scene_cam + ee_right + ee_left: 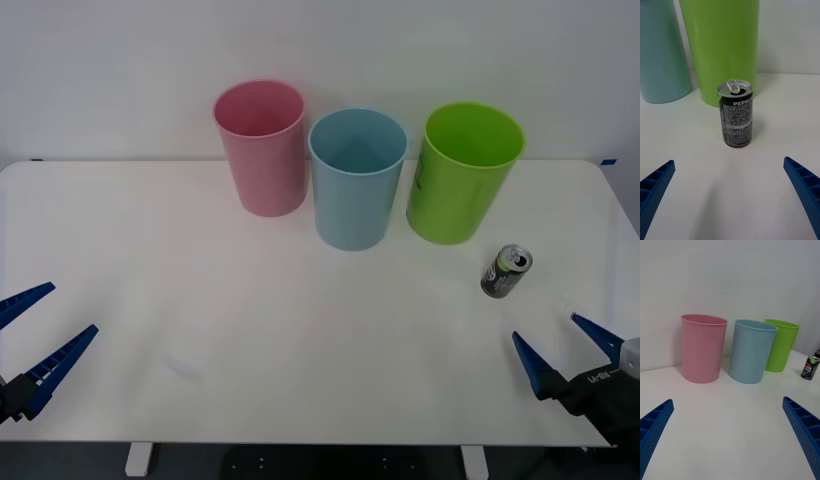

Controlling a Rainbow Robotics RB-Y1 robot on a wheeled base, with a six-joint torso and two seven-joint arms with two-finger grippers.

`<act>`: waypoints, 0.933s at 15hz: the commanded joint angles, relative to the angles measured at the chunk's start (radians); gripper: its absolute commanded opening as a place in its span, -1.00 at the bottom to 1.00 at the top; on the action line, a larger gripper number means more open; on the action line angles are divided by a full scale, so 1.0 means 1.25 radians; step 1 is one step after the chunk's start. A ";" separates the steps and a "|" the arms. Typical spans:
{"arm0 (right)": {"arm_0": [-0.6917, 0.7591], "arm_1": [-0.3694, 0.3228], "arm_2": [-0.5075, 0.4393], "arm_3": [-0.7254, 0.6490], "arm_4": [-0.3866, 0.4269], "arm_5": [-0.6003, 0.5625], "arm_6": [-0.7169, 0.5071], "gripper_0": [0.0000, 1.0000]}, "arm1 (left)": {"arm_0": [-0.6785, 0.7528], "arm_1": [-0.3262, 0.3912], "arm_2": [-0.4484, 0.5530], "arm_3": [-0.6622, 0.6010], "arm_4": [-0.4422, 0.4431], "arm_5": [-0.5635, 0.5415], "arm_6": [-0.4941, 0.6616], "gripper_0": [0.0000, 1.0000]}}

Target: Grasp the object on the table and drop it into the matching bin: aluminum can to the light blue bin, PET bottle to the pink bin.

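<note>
- A white table [250,330] fills the front view; three tall cup-shaped bins stand in a row near its far edge: a pink bin [262,150] on the left, a light blue bin [355,180] in the middle, a lime green bin [462,175] on the right.
- A small dark aluminum can [506,271] stands upright on the table, just in front of the green bin and slightly to its right; whether can and bin touch is hard to tell; its silver top has a pull-tab.
- The right gripper [567,347] sits low at the table's near right corner, near the can; its blue fingers are spread wide and hold nothing.
- The left gripper [40,320] waits at the near left edge, well apart from the can; fingers spread wide, holding nothing.
</note>
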 commanded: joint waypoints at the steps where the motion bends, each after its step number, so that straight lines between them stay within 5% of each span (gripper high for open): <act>1: -0.019 0.000 0.021 0.000 0.000 0.038 0.002 1.00 | 0.000 0.000 0.000 0.000 0.000 0.000 0.000 1.00; 14: -0.209 0.026 0.046 0.178 -0.006 0.080 0.038 1.00 | 0.000 0.000 0.000 0.000 0.000 0.000 0.000 1.00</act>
